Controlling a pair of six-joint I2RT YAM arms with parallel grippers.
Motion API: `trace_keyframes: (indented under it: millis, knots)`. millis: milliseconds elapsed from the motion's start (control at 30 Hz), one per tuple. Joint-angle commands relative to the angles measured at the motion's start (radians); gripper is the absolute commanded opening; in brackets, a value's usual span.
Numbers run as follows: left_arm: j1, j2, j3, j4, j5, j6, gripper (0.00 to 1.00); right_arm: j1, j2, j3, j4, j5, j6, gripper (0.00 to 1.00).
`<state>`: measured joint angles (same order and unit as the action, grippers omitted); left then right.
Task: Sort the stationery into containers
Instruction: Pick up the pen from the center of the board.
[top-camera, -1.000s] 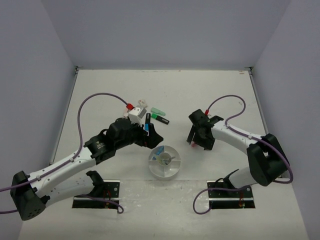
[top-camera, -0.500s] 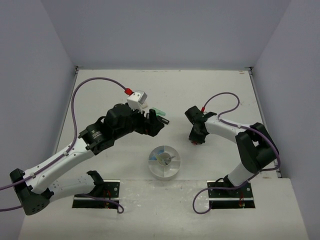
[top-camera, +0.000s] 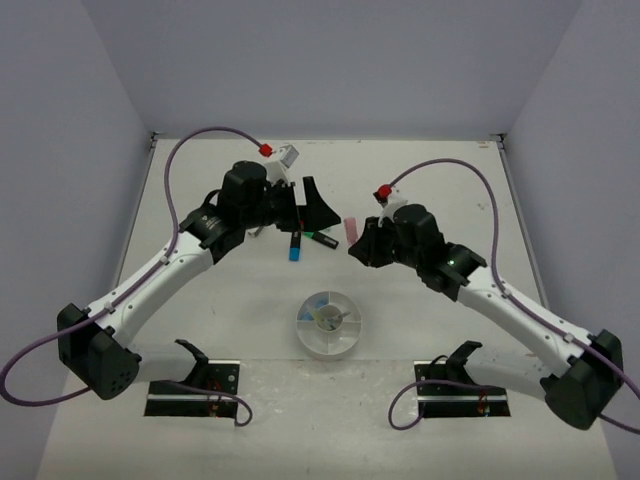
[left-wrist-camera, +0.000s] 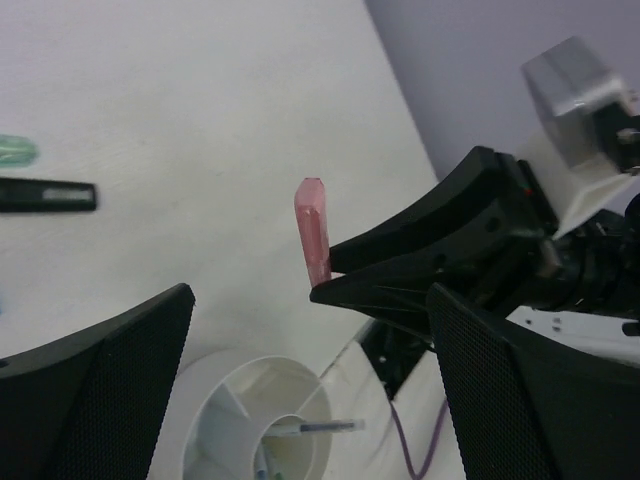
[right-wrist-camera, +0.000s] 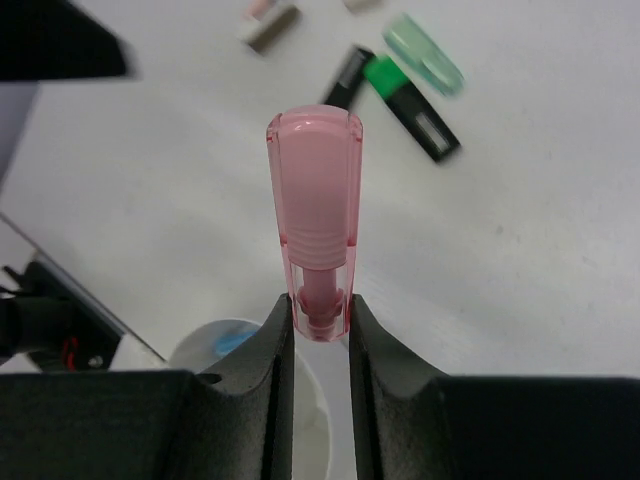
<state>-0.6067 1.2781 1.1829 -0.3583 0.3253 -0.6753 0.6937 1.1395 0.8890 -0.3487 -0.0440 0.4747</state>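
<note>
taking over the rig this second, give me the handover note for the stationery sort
left gripper: jaws open, empty, over the far items on the table.
right gripper: jaws shut on the pink highlighter, apparently held off the table.
dish: done so far, a blue item in one wedge and at least one thin pen inside.
left to sort: blue highlighter, green highlighter, a pale green piece and a few small things beside them.
next, likely: drop the pink one into the dish, then fetch the rest.
</note>
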Motion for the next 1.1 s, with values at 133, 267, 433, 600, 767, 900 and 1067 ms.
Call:
trace_keyframes:
  millis: [133,267,433,600,767,900,1067]
  knots:
    - [-0.002,0.029,-0.048,0.443,0.404,-0.204,0.98,0.005,-0.124,0.072,0.068,-0.190,-0.174,0.00]
    - [-0.002,0.041,-0.056,0.448,0.388,-0.204,0.85,0.009,-0.140,0.098,0.054,-0.188,-0.184,0.00]
    - [-0.004,0.067,-0.072,0.448,0.360,-0.194,0.57,0.025,-0.157,0.114,0.049,-0.183,-0.214,0.00]
    - [-0.005,0.075,-0.072,0.415,0.348,-0.164,0.37,0.027,-0.158,0.117,0.047,-0.185,-0.219,0.00]
    - [-0.006,0.076,-0.059,0.383,0.338,-0.138,0.00,0.027,-0.159,0.116,0.045,-0.181,-0.222,0.00]
    - [-0.007,0.055,-0.025,0.179,0.204,0.047,0.00,0.027,-0.165,0.093,0.031,-0.165,-0.205,0.97]
    - [-0.048,-0.068,-0.156,-0.007,-0.119,0.209,0.00,0.024,-0.248,0.020,-0.031,-0.017,-0.195,0.99]
